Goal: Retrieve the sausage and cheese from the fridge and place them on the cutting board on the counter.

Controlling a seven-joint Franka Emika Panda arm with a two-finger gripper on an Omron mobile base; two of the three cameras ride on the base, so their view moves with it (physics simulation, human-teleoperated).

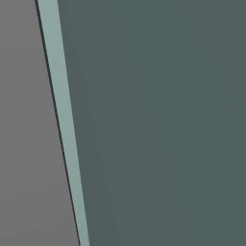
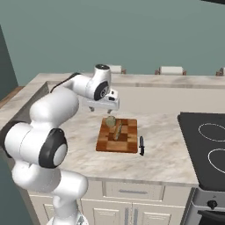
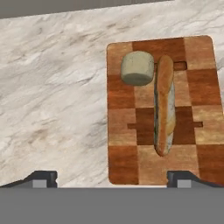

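Hand (image 3: 112,178) released and empty above the table (image 3: 52,96).
In the hand view its two fingers stand wide apart at 6 o'clock; the cutting board (image 3: 127,166) lies toward 3 o'clock on the table. On it the sausage (image 3: 164,109) lies lengthwise, the cheese (image 3: 137,68) touching it at 11 o'clock. A black knife (image 2: 141,145) lies just beside the board.

The white robot arm with dark joints (image 2: 52,132) rises from the lower left, bends up and reaches forward. Its two-finger gripper (image 2: 104,107) points down, up in the air. The two small dark finger tips (image 3: 41,178) stand wide apart and hold nothing.
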